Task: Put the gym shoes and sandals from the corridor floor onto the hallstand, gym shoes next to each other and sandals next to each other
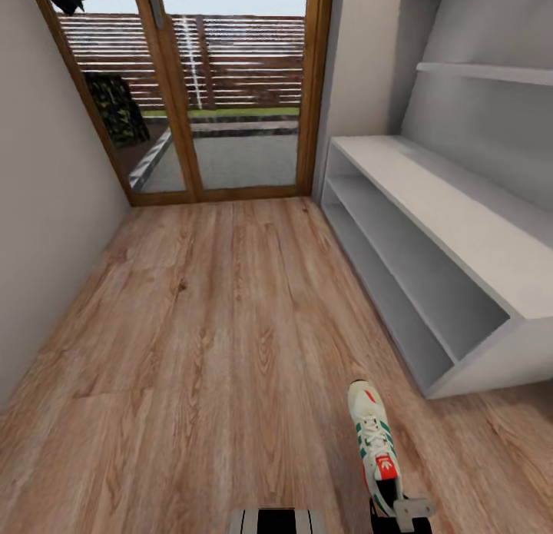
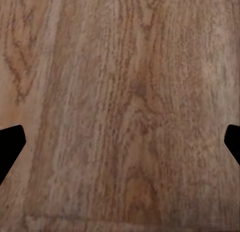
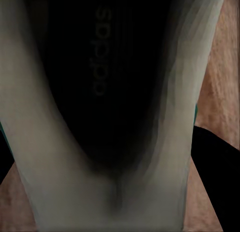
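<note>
Sneaker: one cream-white lace-up sneaker [image 1: 374,442] with green side stripes and a red tongue patch, near the bottom of the head view, toe pointing away toward the door, heel at the right gripper.

Inside of the sneaker: in the right wrist view you look straight down into the dark opening [image 3: 107,91], pale lining on both sides, and a faint brand word on the insole.

Right gripper: its [image 1: 405,515] grey bracket and dark body sit right at the sneaker's heel. A dark finger [image 3: 215,177] shows beside the shoe wall in the wrist view, with the shoe between the finger shapes, so it looks clamped on the heel. Honestly can't tell if the sole is touching the floor or just off it.

Left gripper: spread wide [image 2: 120,142], the two black fingertips [image 2: 10,142] barely poke in from opposite edges, nothing between them but wood grain.

Floor: light-brown wood planks [image 1: 215,326], running from the robot up to the door.

Shoe rack: pale grey-white low bench [image 1: 430,234] along the right wall, two open shelf levels, just beside and ahead of the sneaker but apart from it.

Wall shelf: a pale shelf [image 1: 491,73] higher up on the same wall.

Door: wood-framed glass door [image 1: 192,88] at the far end, with a slatted fence and paving outside.

Left wall: plain beige [image 1: 46,211].
</note>
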### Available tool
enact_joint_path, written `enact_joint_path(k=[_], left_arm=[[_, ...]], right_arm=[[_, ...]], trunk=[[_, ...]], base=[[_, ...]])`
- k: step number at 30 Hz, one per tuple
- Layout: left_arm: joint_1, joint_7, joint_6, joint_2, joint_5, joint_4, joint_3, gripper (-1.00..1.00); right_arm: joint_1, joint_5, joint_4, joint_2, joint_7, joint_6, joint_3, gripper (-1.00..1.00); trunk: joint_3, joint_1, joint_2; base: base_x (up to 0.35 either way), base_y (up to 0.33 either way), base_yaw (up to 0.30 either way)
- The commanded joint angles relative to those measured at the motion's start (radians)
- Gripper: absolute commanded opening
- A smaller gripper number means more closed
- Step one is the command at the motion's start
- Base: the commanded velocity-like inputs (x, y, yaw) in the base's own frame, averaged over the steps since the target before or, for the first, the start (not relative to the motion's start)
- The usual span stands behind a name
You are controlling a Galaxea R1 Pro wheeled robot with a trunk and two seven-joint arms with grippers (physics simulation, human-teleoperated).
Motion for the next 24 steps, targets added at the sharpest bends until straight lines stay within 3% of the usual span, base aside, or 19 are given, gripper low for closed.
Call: enact_joint_path(k=[1, 8, 20, 24], left_arm=[[0.000, -0.008, -0.001, -0.001, 0.004, -0.001, 0.004, 1.00], [0.000, -0.007, -0.001, 0.000, 0.005, -0.002, 0.015, 1.00], [0.000, -0.006, -0.001, 0.001, 0.005, -0.004, 0.017, 1.00], [0.000, -0.006, -0.002, 0.001, 0.004, -0.003, 0.017, 1.00]], right_arm=[[-0.001, -0.010, 0.000, -0.001, -0.005, -0.004, 0.009, -1.00], [-0.001, -0.010, 0.001, -0.001, -0.004, -0.004, 0.009, -1.00], [-0.001, -0.010, 0.001, -0.001, -0.004, -0.004, 0.009, -1.00], [-0.001, -0.010, 0.001, 0.000, -0.004, -0.004, 0.009, -1.00]], trunk=[[-0.001, 0.000, 0.000], [-0.001, 0.000, 0.000], [-0.001, 0.000, 0.000], [-0.001, 0.000, 0.000]], base=[[-0.129, 0.237, -0.300], [-0.113, 0.269, -0.300], [0.056, 0.299, -0.300], [0.009, 0.115, -0.300]])
